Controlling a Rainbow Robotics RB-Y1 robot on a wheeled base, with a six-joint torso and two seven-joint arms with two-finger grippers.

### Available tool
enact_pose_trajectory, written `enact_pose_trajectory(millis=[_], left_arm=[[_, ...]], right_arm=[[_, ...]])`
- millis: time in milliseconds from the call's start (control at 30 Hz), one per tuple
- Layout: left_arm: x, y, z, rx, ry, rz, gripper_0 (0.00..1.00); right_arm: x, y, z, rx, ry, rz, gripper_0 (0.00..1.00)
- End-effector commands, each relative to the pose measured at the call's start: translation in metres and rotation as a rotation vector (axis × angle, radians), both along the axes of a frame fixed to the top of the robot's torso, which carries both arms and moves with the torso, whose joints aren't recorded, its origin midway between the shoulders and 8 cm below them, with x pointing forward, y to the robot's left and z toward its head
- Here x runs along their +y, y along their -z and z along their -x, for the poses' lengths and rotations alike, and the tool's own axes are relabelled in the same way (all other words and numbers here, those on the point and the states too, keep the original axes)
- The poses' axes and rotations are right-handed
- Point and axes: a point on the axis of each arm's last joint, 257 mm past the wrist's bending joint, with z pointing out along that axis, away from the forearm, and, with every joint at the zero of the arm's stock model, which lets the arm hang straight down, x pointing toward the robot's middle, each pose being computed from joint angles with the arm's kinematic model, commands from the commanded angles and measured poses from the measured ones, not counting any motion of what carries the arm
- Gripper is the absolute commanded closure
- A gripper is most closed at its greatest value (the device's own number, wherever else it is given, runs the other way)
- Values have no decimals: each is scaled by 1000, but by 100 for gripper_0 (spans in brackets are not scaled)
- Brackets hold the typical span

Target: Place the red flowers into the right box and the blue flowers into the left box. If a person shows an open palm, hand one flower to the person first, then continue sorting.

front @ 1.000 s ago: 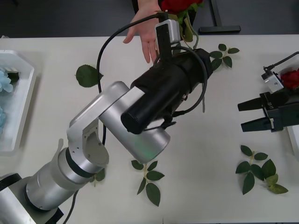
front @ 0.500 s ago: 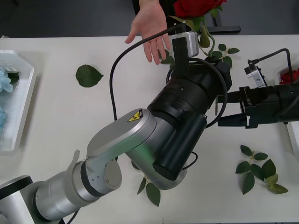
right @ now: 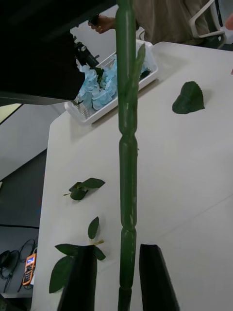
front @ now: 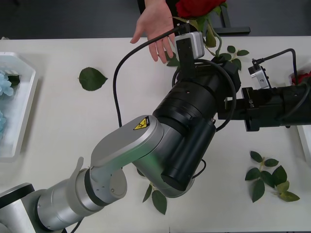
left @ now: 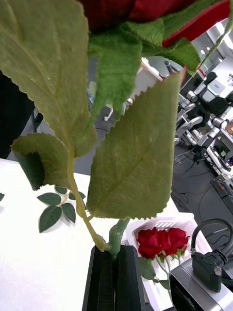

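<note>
My left gripper (left: 115,250) is shut on the green stem of a red flower (front: 194,7), held up at the table's far edge. A person's open palm (front: 154,30) lies just left of it. My right gripper (right: 118,248) has come in from the right beside the left wrist. It is open, with one black finger on each side of the same stem (right: 127,160). More red flowers (left: 162,240) lie in the right box (front: 306,141). Blue flowers (front: 6,85) lie in the left box (front: 26,99).
Loose green leaves lie about the table: a single leaf (front: 91,78) at the left, a sprig (front: 268,177) at the near right, another sprig (front: 155,188) under the left arm, and small leaves (front: 234,53) by the stem. The left arm spans the table's middle.
The left arm shifted slightly right, keeping the rose up by the palm. The right gripper travelled left from the right box until its fingers straddle the stem.
</note>
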Motion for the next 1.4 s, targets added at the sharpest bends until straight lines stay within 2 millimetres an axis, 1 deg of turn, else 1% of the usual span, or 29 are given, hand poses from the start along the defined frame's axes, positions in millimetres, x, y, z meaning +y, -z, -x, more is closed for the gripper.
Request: enact_pose_trajectory(millis=[33, 67, 100, 133, 167, 533, 633, 733, 800, 833, 900, 933, 967, 1000, 1033, 1067, 1100, 1133, 1200, 1233, 1300, 1367, 1400], left_arm=[[-10, -15, 18, -24, 35, 39, 100], [-10, -15, 18, -23, 36, 40, 100], [-10, -15, 18, -22, 36, 41, 80], [-10, -16, 18, -23, 35, 42, 49], [-8, -16, 16, -30, 28, 36, 0], [-5, -18, 15, -33, 23, 48, 0], [-4, -18, 15, -37, 20, 47, 0], [-3, -18, 14, -37, 17, 47, 0], [-4, -18, 14, -39, 17, 47, 0], [-3, -18, 14, -40, 14, 46, 0], [-2, -19, 14, -47, 12, 44, 0], [-1, -20, 13, -52, 9, 43, 0], [-1, -20, 13, -53, 8, 42, 0], [-1, -20, 13, -53, 7, 42, 0], [-1, -19, 13, -51, 8, 42, 0], [-1, -19, 14, -49, 10, 46, 0], [-1, -19, 14, -49, 10, 46, 0], [-1, -19, 14, -49, 10, 46, 0], [-1, -19, 14, -49, 10, 46, 0], [-1, -19, 14, -49, 10, 46, 0], [-1, -19, 14, -49, 10, 46, 0], [-1, -19, 14, -49, 10, 46, 0], [-1, -19, 14, -49, 10, 46, 0]], right_arm=[[18, -15, 3, -5, -15, -37, 100], [18, -15, 3, -2, -14, -38, 100], [18, -14, 3, -1, -13, -34, 100], [18, -14, 3, 2, -12, -35, 100], [18, -13, 4, 5, -15, -34, 100], [18, -12, 3, 19, -6, -32, 100], [17, -12, 0, 16, 4, -29, 100], [15, -12, -7, 6, 29, -23, 100], [10, -9, -19, -12, 73, -3, 100], [7, -9, -28, -27, 107, 1, 100], [2, -12, -45, -60, 165, 7, 100], [-1, -16, -57, -84, 202, 8, 100], [-2, -19, -62, -93, 219, 2, 100], [-5, -28, -76, -110, 259, -14, 100], [-6, -33, -82, -119, 274, -20, 100], [-10, -38, -94, -128, 302, -29, 100], [-11, -44, -102, -135, 315, -39, 100], [-14, -51, -114, -142, 335, -51, 100], [-15, -68, -132, -142, 354, -90, 100], [-15, -73, -138, -142, 361, -103, 100], [-14, -89, -155, -161, 375, -125, 100], [-9, -112, -176, -231, 384, -131, 100], [-7, -115, -181, -236, 388, -133, 100]])
